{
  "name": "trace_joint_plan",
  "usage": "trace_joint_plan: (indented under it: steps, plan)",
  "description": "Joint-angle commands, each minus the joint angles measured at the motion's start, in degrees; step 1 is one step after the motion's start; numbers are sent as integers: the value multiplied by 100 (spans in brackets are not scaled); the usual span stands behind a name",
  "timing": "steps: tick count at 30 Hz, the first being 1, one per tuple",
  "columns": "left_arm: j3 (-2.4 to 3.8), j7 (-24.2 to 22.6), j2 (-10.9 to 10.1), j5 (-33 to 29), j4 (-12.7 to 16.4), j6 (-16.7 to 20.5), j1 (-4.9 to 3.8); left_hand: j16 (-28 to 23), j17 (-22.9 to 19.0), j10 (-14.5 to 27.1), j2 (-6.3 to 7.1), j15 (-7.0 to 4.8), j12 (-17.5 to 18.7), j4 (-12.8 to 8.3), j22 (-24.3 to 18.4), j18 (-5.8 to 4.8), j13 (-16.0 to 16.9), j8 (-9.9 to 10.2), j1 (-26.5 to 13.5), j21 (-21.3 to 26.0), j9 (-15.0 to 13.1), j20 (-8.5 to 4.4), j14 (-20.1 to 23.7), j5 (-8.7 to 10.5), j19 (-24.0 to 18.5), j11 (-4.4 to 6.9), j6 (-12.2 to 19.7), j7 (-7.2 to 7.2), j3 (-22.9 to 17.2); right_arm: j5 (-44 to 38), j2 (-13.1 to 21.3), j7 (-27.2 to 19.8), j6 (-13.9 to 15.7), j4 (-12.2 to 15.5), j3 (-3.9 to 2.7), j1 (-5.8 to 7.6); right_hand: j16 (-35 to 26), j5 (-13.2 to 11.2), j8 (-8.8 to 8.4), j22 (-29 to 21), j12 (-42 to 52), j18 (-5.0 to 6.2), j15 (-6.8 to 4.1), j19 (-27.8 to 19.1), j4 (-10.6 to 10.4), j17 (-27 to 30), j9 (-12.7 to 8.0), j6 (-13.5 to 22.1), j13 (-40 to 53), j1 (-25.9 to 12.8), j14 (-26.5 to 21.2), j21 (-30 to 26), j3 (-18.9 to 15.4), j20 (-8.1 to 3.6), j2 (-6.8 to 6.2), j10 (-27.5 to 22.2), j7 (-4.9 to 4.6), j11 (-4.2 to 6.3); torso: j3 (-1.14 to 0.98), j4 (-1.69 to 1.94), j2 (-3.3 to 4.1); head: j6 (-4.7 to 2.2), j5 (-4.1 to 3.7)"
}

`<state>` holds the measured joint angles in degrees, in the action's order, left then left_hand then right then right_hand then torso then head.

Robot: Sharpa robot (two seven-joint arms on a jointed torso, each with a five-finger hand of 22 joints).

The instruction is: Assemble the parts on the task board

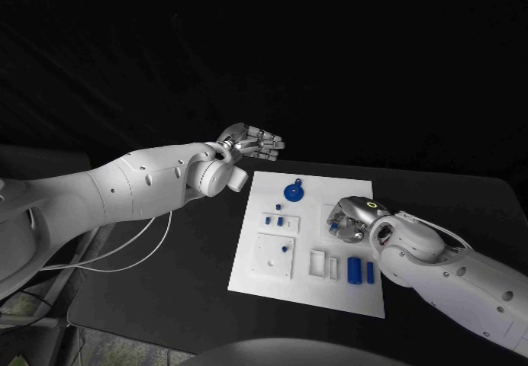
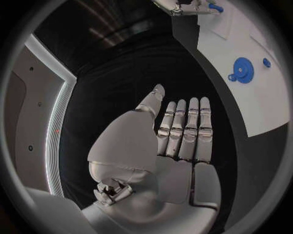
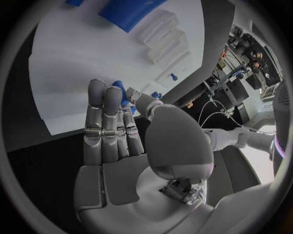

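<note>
The white task board lies in the middle of the black table. On it sit a blue gear, small blue pegs and two blue blocks. My right hand hovers low over the board's right side and pinches a small blue part between thumb and fingers; that part peeks out beside the hand. My left hand is raised beyond the board's far left corner, fingers straight and holding nothing. The left wrist view shows the gear on the board.
White slotted holders and a square white plate with a blue peg stand on the board's near half. The holders and a blue block lie ahead of my right hand. A thin white cable trails under my left arm.
</note>
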<state>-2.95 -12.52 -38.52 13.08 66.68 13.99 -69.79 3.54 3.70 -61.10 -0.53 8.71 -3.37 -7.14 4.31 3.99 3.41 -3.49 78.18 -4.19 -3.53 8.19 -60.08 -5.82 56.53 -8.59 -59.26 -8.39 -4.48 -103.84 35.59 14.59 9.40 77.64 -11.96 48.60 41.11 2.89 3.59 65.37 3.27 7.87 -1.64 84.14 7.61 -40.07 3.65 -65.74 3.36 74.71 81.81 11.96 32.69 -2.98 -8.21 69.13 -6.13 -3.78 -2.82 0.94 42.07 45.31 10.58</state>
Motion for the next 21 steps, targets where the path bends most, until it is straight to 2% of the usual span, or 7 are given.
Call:
trace_joint_plan:
  steps: [1, 12, 14, 16, 21]
  plan:
    - [5, -53, 0, -21, 9, -88, -6, -3, 0, 5, -58, 15, 0, 22, -5, 25, -2, -8, 0, -12, -5, -3, -16, 19, 29, 0, 15, 1, -2, -139, -4, 38, -113, -36, 13, -1, 26, -16, 5, 27, 14, -5, -45, 154, 32, -20, 7, -67, 0, -80, 3, 52, 57, -47, 1, 64, 4, 12, 0, 2, -2, 9, -2]
    - [4, -33, -2, -21, 6, -93, -7, -3, 0, 6, -59, 16, 0, 34, -5, 24, -2, -8, -9, -11, -4, -3, -16, 24, 29, -1, 20, 0, 5, -233, 2, 67, -86, -73, 48, -2, 9, -15, 15, 110, 29, -24, -78, 119, 173, -61, 12, -189, 7, -52, -4, 85, 139, -75, 75, 227, 30, 61, 1, -2, -1, 25, -3]
    - [4, -29, -2, -21, 6, -92, -7, -3, 0, 6, -59, 16, 0, 35, -5, 24, -2, -8, -9, -11, -4, -3, -15, 24, 29, -1, 21, 0, 5, -253, 1, 57, 41, -72, 52, -2, -3, -11, 48, 142, 53, -26, -98, 85, 225, -64, 33, -312, 17, 57, -27, 94, 259, -92, 180, 398, 56, 109, 1, 0, -2, 24, -5]
    - [4, -22, -4, -20, 5, -85, -7, -3, 0, 7, -64, 17, 0, 42, -5, 25, -2, -8, -13, -11, -4, -2, -14, 22, 29, -1, 22, -1, 5, -273, 1, 34, 207, -68, 54, -2, -7, -13, 17, 301, 27, -46, -130, 26, 300, -82, 41, -454, 16, 1, -28, 183, 520, -130, 177, 579, 83, 146, 2, 0, 0, 22, -11]
    - [4, -14, -3, -20, 1, -82, -7, -3, 0, 7, -64, 17, 0, 42, -5, 25, -2, -8, -13, -11, -4, -2, -14, 22, 29, -1, 22, -1, 5, -291, -5, -39, 601, -32, 57, -2, -18, -13, 15, 462, 26, -78, -173, -8, 318, -104, 58, -587, 20, -60, -14, 271, 639, -173, 177, 745, 123, 195, 2, 3, 0, 18, -19]
